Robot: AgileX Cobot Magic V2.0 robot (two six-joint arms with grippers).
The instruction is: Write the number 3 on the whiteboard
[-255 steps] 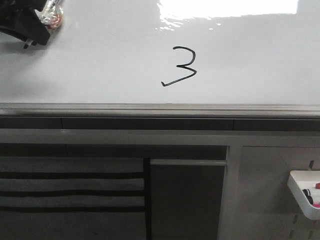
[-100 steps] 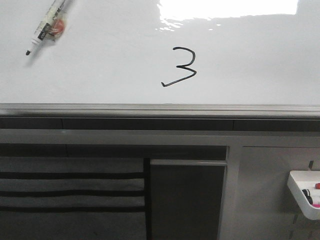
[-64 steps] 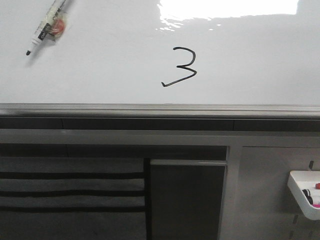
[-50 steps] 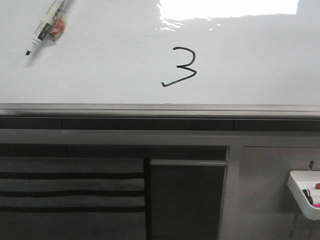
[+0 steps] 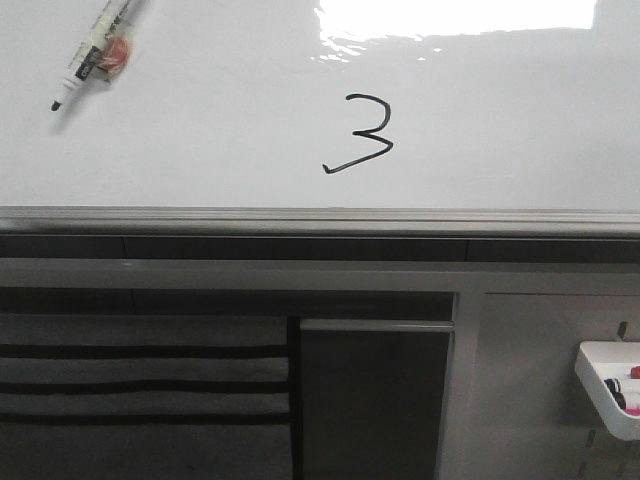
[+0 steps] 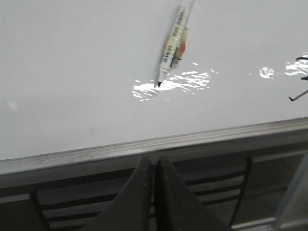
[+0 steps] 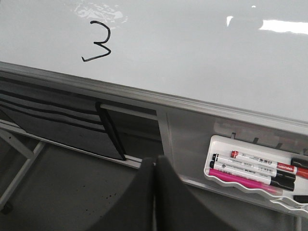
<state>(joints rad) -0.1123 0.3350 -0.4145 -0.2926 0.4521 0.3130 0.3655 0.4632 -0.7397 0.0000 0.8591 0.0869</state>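
The only readable mark is the number 3 [image 5: 358, 134], hand-drawn in thin black marker on the whiteboard [image 5: 520, 120], while the dark label on the marker pen [image 5: 92, 56] lying on that board and the print on the pens [image 7: 252, 166] in the white tray [image 7: 288, 202] are too blurred to read.

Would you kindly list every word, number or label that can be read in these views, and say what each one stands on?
"3": the number 3, hand-drawn in black on the whiteboard.
Label on the marker lying on the board: dark print, too blurred to read.
Labels on the markers in the white tray: too small to read.
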